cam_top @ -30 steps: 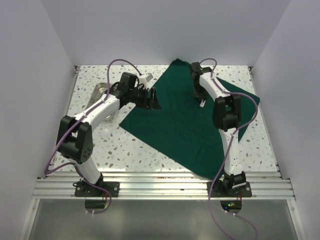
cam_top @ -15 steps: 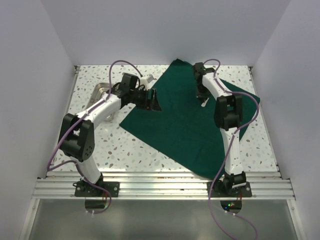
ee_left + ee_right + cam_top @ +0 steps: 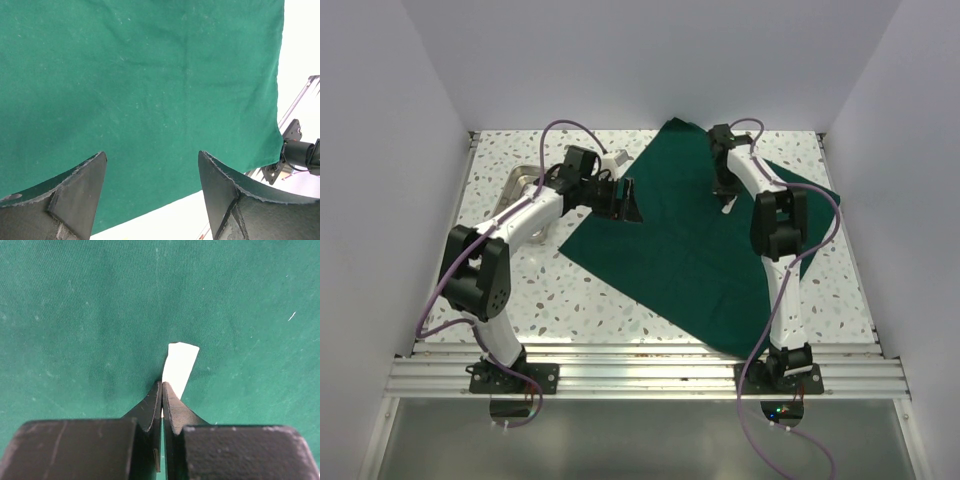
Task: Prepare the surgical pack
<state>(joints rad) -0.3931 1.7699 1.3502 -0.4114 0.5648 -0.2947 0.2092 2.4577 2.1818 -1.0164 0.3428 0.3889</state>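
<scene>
The surgical pack [image 3: 670, 260] lies spread as a wide sheet on the table [image 3: 580, 300], set cornerwise, one corner toward the arms' bases. The right gripper [image 3: 162, 386] sits directly above its far middle, jaws pressed together and apparently pinching a small white slip [image 3: 181, 360] by its lower edge. The left gripper [image 3: 151, 157] hovers spread over the sheet's left part, near the edge. The left arm looks better placed for a fold from that side.

Overhead from behind; both wrist cams close, sharing drape [image 3: 140, 90].
</scene>
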